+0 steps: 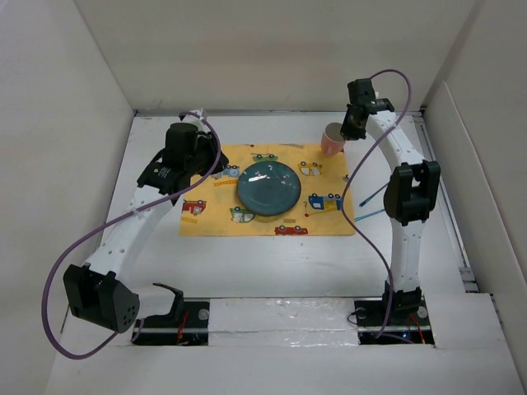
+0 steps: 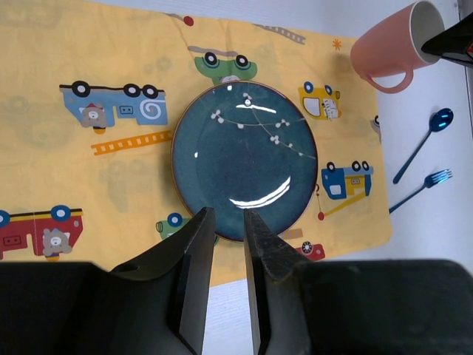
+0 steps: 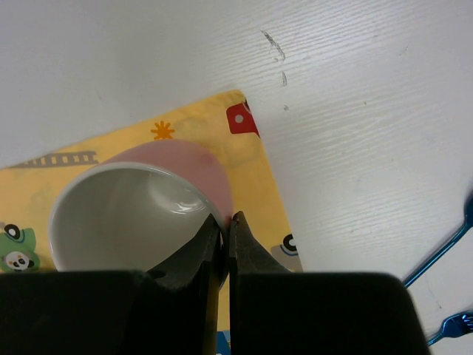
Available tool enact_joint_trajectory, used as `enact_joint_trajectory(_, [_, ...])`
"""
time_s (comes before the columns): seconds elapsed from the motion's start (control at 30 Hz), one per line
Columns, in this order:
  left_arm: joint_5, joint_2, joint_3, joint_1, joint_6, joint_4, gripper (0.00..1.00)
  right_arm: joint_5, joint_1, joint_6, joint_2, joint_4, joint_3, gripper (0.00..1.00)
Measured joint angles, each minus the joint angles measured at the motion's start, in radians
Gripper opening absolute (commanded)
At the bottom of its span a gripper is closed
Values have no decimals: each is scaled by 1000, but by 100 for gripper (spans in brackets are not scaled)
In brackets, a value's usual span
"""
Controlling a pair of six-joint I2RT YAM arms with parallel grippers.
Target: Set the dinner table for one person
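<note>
Pinching mug rim, R gripper; mat contact unclear.

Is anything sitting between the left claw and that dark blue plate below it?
Nothing visible does. The left gripper hangs over the plate edge with only air between. The pink cup is at the mat corner, pinched by the right gripper.
</note>
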Motion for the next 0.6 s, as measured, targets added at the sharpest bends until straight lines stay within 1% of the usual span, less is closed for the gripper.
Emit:
enact_joint_trajectory(0.17, [6,0,0,0,0,0,20,0,-2,-3,-14,3,-25,0])
enact_joint_trajectory(0.37, [-14,2,0,0,-3,-10,21,-26,-10,0,10,6,-30,0])
enact_joint_trajectory(0.4, [-28,6,0,0,-9,-13,21,-29,-11,2,20,8,-29,2])
enact_joint_trajectory(0.47, [-49,12,0,-1,-24,-21,21,-40,-14,5,38,7,-29,12])
enact_joint_trajectory(0.5, [-57,14,0,-1,-31,-24,21,-46,-15,8,43,10,-28,23])
enact_joint_trajectory(0.57, [-67,19,0,-1,-44,-26,21,-64,-17,14,43,15,-21,33])
enact_joint_trajectory(0.6, [-68,22,0,-1,-49,-25,21,-78,-22,15,43,21,-12,41])
